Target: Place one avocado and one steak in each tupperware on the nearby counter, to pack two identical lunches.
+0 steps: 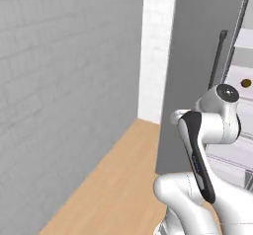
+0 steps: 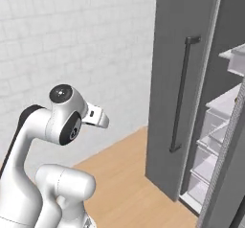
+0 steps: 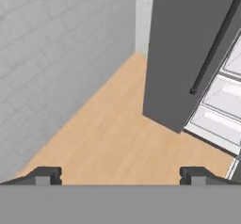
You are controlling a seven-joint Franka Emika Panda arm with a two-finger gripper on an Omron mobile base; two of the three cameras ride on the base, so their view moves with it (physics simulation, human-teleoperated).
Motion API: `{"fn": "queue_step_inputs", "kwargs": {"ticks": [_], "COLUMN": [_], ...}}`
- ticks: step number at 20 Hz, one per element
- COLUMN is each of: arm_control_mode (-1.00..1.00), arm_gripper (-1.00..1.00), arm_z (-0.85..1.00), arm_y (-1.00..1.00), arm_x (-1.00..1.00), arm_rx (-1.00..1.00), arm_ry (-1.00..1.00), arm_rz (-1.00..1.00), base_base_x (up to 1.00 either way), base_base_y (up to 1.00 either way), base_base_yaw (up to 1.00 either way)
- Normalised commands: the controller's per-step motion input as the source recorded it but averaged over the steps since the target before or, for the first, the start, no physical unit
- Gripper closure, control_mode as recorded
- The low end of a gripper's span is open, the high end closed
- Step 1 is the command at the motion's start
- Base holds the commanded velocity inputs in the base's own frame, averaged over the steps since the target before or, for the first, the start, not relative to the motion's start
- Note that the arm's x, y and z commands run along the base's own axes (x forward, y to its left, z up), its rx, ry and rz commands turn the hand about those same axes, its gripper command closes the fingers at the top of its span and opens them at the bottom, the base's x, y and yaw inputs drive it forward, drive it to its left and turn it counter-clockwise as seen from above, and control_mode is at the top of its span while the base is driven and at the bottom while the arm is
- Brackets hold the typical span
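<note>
My gripper [image 3: 121, 177] is open, its two dark fingertips [image 3: 47, 176] far apart with nothing between them, looking down at a light wooden floor [image 3: 117, 138]. A small brown ball [image 1: 245, 83], which looks like an avocado, rests on a white shelf inside the open fridge at the right edge of the left base view. The steak, the tupperware and the counter are out of view.
A tall dark grey fridge door [image 2: 177, 78] with a long dark bar handle [image 2: 181, 93] stands open ahead on the right. Beside it are white shelves and clear drawers [image 3: 221, 110]. A pale brick wall [image 1: 64, 81] closes off the left side.
</note>
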Motion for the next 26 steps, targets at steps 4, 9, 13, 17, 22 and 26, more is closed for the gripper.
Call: {"fn": "queue_step_inputs", "kwargs": {"ticks": [4, 9, 13, 17, 22, 26], "arm_control_mode": [1.00, 1.00, 1.00, 1.00, 1.00, 1.00], "arm_gripper": [-1.00, -1.00, -1.00, -1.00, -1.00, -1.00], "arm_z": [0.00, 0.00, 0.00, 0.00, 0.00, 0.00], "arm_y": [0.00, 0.00, 0.00, 0.00, 0.00, 0.00], "arm_x": [0.00, 0.00, 0.00, 0.00, 0.00, 0.00], "arm_rx": [0.00, 0.00, 0.00, 0.00, 0.00, 0.00], "arm_ry": [0.00, 0.00, 0.00, 0.00, 0.00, 0.00], "arm_rz": [0.00, 0.00, 0.00, 0.00, 0.00, 0.00], "base_base_x": [0.50, 0.39, 0.16, 0.15, 0.39, 0.76], "base_base_y": [0.31, 0.34, 0.18, 0.19, 0.28, -0.01], "base_base_yaw": [-0.66, -0.62, -0.28, -0.21, -0.53, -0.09]}}
